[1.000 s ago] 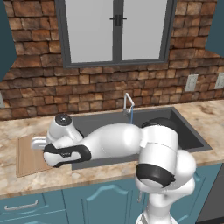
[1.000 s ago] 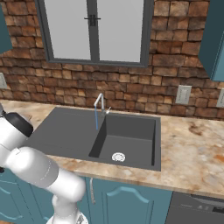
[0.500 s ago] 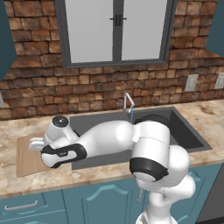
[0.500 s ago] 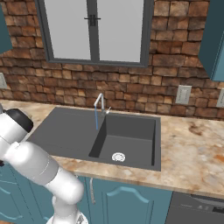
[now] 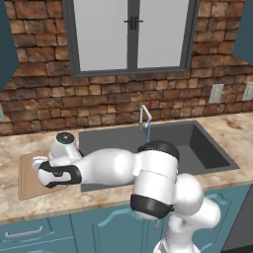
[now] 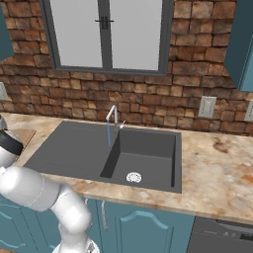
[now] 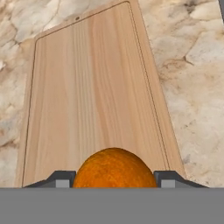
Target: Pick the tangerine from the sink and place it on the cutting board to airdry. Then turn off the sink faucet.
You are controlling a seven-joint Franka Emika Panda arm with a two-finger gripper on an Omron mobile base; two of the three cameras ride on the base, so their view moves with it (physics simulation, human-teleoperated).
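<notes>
While the tap (image 5: 144, 114) runs its thin blue stream into the sink (image 6: 79, 148), the arm has swung further left than half a second ago, and its hand now hangs over the board (image 7: 92, 96) at the left end of the counter (image 5: 232, 133). In the hand view the tangerine (image 7: 114, 168) sits between the two dark fingertips (image 7: 61, 178), one close against each side, so the gripper (image 7: 114, 180) looks clamped on the fruit, with the board's grain running away beneath it. Whether the fruit touches the wood I cannot tell from this angle.

That shift suggests the carry is nearly over: the fruit is out of the basin and over the board, so lowering and release seem next, then the tap, which is not yet off.

The board is light wood with rounded corners and a shallow groove near its rim, lying flat on mottled beige stone. A round fruit may roll once let go, so a low, gentle release looks wise. Behind the sink stand a brick wall (image 6: 197, 79) with a window (image 6: 106, 34) and two sockets, and teal cabinets (image 6: 148, 225) run below.
</notes>
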